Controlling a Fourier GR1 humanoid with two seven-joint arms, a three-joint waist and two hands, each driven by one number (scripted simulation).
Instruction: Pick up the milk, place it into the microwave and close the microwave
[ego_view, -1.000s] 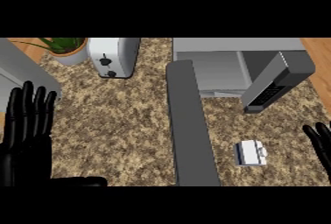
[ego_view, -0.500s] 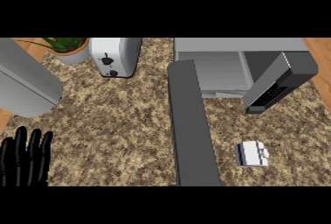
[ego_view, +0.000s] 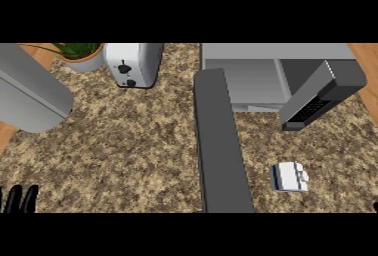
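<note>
The milk (ego_view: 290, 177) is a small white carton on the speckled counter, right of centre and near the front. Behind it stands the grey microwave (ego_view: 255, 80) with its cavity open. Its dark door (ego_view: 220, 150) is swung out towards me as a long bar just left of the milk. The keypad panel (ego_view: 316, 102) is at the microwave's right side. Only the straight black fingertips of my left hand (ego_view: 18, 197) show, at the lower left edge, far from the milk. A dark sliver at the lower right edge may be my right hand (ego_view: 375, 205).
A white toaster (ego_view: 133, 62) and a potted plant (ego_view: 77, 54) stand at the back left. A broad grey rounded body (ego_view: 29, 95) covers the left side. Bare counter (ego_view: 125, 150) lies between it and the door.
My left hand has sunk towards the lower edge until only its fingertips show. The right hand has left the right side. The grey body at the left has grown larger in view.
</note>
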